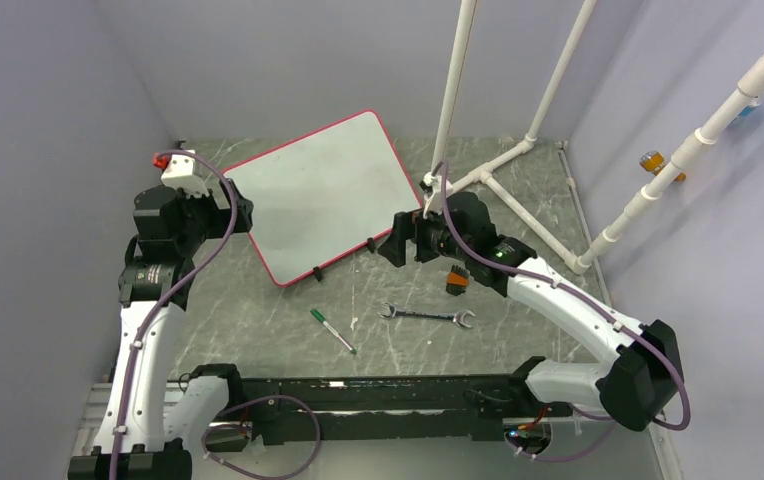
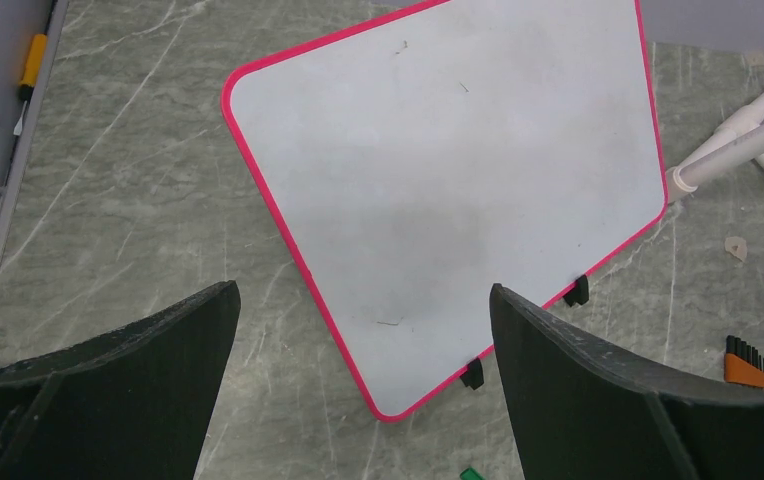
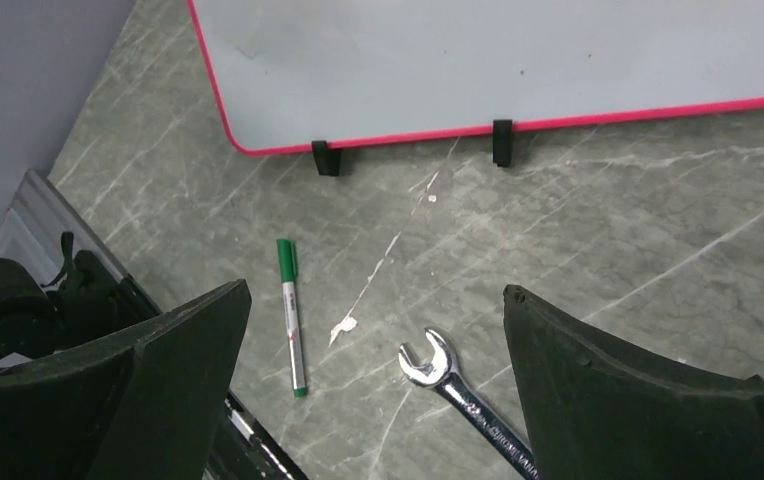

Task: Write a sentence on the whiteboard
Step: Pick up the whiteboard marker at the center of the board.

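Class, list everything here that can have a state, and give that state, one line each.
whiteboard: lying on the table, no lettering yet
marker: capped, lying ungripped
wrench: lying ungripped
left gripper: open, empty
right gripper: open, empty

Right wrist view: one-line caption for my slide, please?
Open right pincer hovers above a green marker and wrench on the table, the blank whiteboard lying just beyond.
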